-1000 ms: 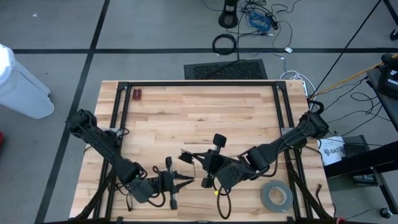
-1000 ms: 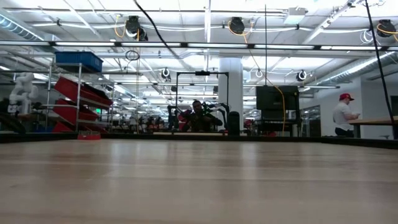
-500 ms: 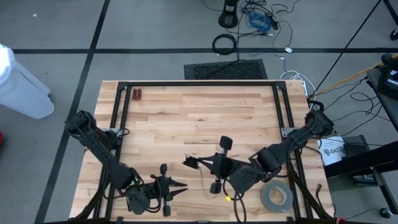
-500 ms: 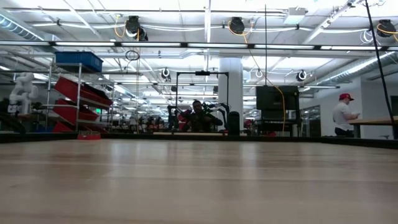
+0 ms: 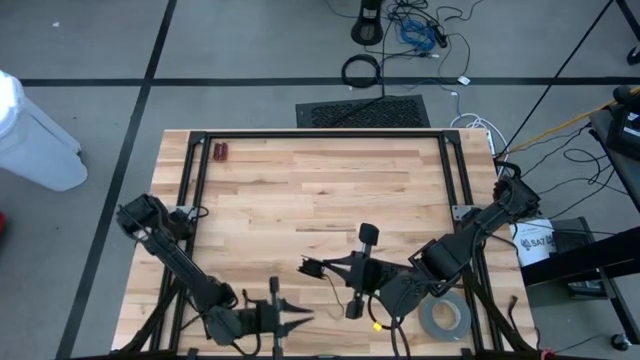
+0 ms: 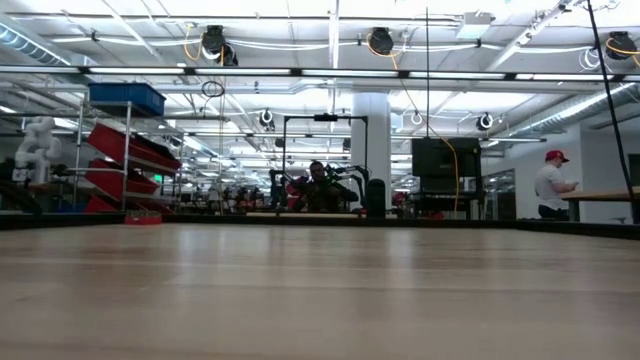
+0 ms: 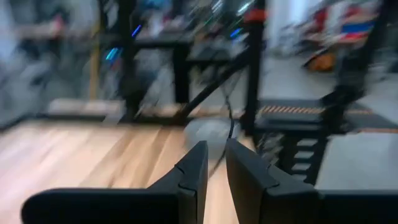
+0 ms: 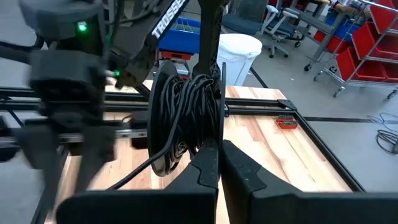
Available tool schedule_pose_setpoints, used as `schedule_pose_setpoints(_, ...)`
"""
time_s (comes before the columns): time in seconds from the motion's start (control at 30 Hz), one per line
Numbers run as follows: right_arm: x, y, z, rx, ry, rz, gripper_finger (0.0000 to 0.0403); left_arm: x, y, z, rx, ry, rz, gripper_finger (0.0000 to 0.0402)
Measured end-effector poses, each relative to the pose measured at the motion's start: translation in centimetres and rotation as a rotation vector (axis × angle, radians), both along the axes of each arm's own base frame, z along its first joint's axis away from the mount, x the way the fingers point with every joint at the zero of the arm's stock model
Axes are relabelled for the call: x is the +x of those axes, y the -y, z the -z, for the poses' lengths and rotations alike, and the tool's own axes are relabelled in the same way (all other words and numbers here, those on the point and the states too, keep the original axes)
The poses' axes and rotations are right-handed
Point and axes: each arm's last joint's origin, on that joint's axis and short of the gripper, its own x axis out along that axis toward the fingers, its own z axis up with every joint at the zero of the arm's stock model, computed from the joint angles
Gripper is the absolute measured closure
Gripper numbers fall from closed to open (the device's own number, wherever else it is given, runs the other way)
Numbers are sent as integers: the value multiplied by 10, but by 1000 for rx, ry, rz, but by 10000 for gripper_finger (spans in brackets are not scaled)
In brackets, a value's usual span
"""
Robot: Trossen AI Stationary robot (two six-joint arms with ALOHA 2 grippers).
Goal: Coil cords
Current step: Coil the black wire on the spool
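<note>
The right gripper (image 5: 312, 268) sits over the near middle of the wooden table (image 5: 320, 190), its arm reaching in from the table's right edge. Its fingers (image 8: 208, 163) are pressed together on the cord (image 8: 189, 118), a thin black cord wound into a tight bundle of many turns, held upright at the fingertips. One loose strand (image 8: 134, 176) drops away from the bundle toward the tabletop (in the high view the bundle is only a small dark clump at the gripper's tip (image 5: 308, 268), with a thin strand trailing below it).

The left gripper (image 5: 306, 317) is at the near edge of the table, left of centre, pointing toward the right arm. Its fingers (image 7: 194, 169) stand a narrow gap apart with nothing between them. The two grippers are apart, the left one nearer the table's front edge than the right.

A grey tape roll (image 5: 444, 318) lies flat at the table's near right corner, just beside the right arm. A small red object (image 5: 221, 152) rests near the far left corner; I cannot tell what it is. On the floor beyond the table lies a thick black cable loop (image 5: 361, 70). The low view shows bare tabletop and the room behind, where a person in a red cap (image 6: 552, 185) stands far off at the right.
</note>
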Motion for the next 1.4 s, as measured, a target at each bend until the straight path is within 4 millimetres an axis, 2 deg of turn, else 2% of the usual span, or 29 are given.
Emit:
schedule_pose_setpoints(0.2, -2, -3, 0, 3, 3, -10, 403, 7, 12, 5, 92, 229, 128, 338)
schedule_pose_setpoints(0.4, -5, -6, -3, 3, 14, -24, 403, 29, 1, 31, 83, 186, 118, 334)
schedule_pose_setpoints(0.57, -7, -6, -5, 5, 17, -34, 403, 34, 0, 38, 87, 167, 163, 287)
schedule_pose_setpoints(0.7, -11, -8, -7, 0, 21, -46, 403, 34, -1, 36, 111, 174, 148, 243)
schedule_pose_setpoints(0.83, -14, -9, -10, 0, 29, -53, 403, 42, -5, 28, 170, 189, 122, 219)
schedule_pose_setpoints(0.97, -16, -9, -13, 4, 37, -54, 403, 59, -16, 23, 188, 161, 82, 215)
schedule_pose_setpoints(1.1, -16, -9, -13, 0, 35, -55, 403, 72, -20, 19, 176, 134, 135, 214)
schedule_pose_setpoints(1.4, -16, -10, -13, -7, 34, -61, 403, 75, -20, 17, 190, 115, 136, 214)
